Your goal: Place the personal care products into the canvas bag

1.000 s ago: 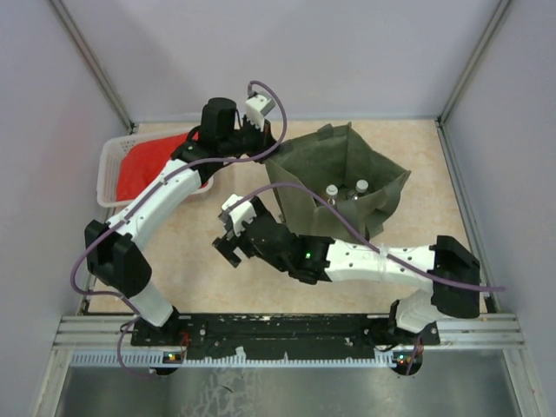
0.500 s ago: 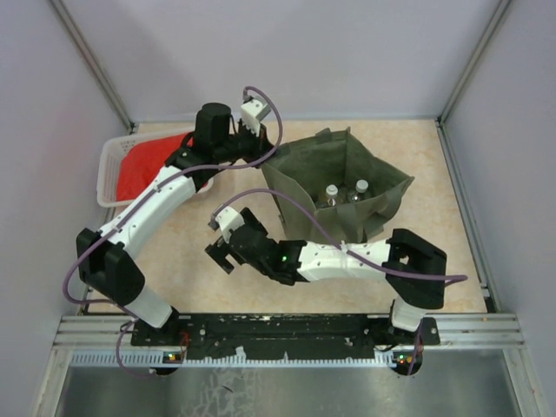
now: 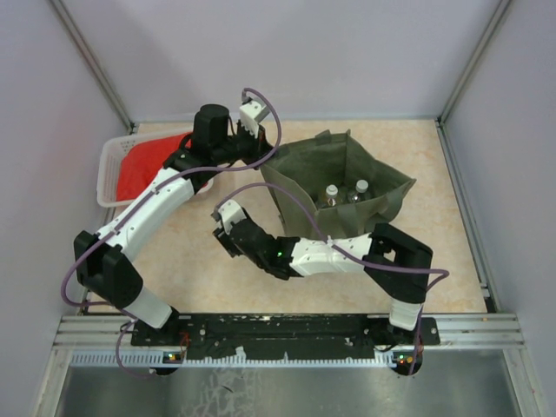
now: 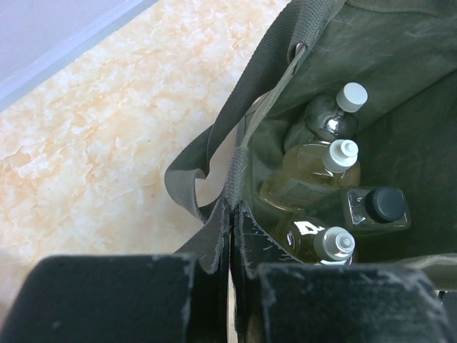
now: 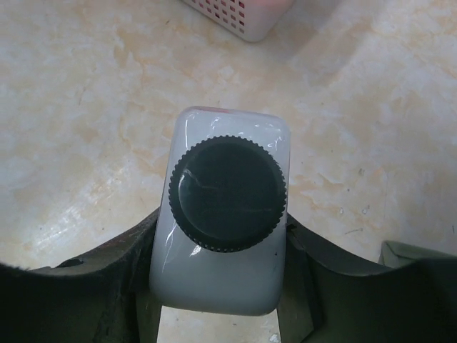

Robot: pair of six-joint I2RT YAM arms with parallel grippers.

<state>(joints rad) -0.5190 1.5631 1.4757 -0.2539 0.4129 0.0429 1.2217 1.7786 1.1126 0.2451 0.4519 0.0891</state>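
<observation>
The olive-green canvas bag (image 3: pixel 300 178) stands open at mid-table. My left gripper (image 3: pixel 259 146) is shut on its rim beside a loop handle, which also shows in the left wrist view (image 4: pixel 232 214). Inside the bag (image 4: pixel 400 57) stand several bottles: a clear one with a white cap (image 4: pixel 350 96), an amber one with a white cap (image 4: pixel 341 153), one with a black cap (image 4: pixel 385 205) and another capped one (image 4: pixel 334 243). My right gripper (image 3: pixel 228 239) is left of the bag, shut (image 5: pixel 221 257) on the white bottle (image 5: pixel 214 282) with the dark-grey cap, seen from above over the table.
The white lattice basket (image 3: pixel 109 178) holding the red cloth (image 3: pixel 143 165) sits at the back left; its corner shows in the right wrist view (image 5: pixel 243 18). A bag corner (image 5: pixel 418 261) lies to the right of the right gripper. Walls enclose the table.
The right gripper moved down and closed round the white bottle. The left gripper has kept hold of the bag's rim, shifting it slightly.
</observation>
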